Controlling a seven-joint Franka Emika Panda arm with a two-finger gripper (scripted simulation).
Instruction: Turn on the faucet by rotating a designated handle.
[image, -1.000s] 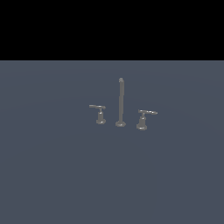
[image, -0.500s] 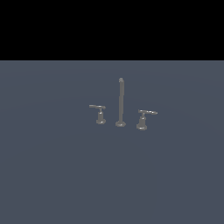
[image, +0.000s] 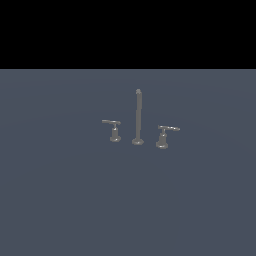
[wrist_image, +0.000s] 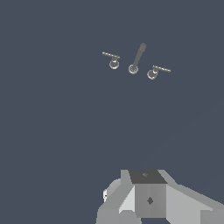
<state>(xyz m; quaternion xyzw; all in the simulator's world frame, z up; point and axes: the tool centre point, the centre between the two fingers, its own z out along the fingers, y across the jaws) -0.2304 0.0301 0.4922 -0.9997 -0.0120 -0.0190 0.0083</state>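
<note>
The faucet is a small dull-grey set standing on a flat blue-grey surface: a tall thin spout post with a lever on each side. The handle is the bigger-looking lever with a flared base, on the exterior view's right of the post; its flat bar points away from the post. The wrist view shows the faucet and the handle from above, far off. Only grey blocky parts of my gripper show at that picture's edge, well short of the faucet. Its fingers are not clearly visible. The arm is absent from the exterior view.
The smaller twin lever stands on the exterior view's left of the post. The blue-grey surface stretches on all sides, with a black band behind it.
</note>
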